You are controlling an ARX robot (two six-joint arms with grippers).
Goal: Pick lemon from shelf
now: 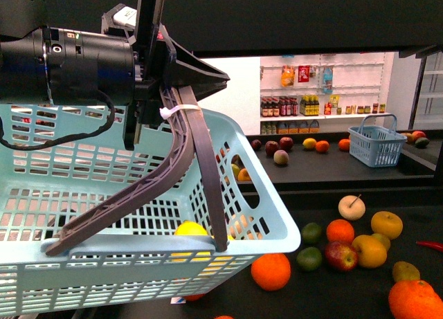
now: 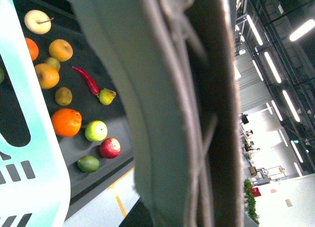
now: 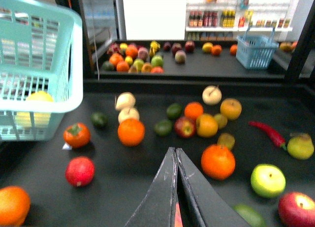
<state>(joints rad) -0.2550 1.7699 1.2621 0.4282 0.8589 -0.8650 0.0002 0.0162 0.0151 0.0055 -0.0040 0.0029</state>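
At the shelf's left end, the left gripper point(image 1: 176, 84) has its jaws clamped on the grey handle point(image 1: 208, 174) of a pale blue basket point(image 1: 277, 222). The lemon point(image 1: 190, 229) lies inside the basket at its near wall, off the shelf point(image 1: 325, 177). An orange point(image 1: 270, 271) sits on the lower tray just beside the basket. The right gripper point(image 3: 175, 153) hangs over that tray, jaws pressed together and empty.

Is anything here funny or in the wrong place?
A red chili pepper lies among all the fruit on the shelf, which looks odd. Also, the two grey handles of the basket are bound together with a white tie.
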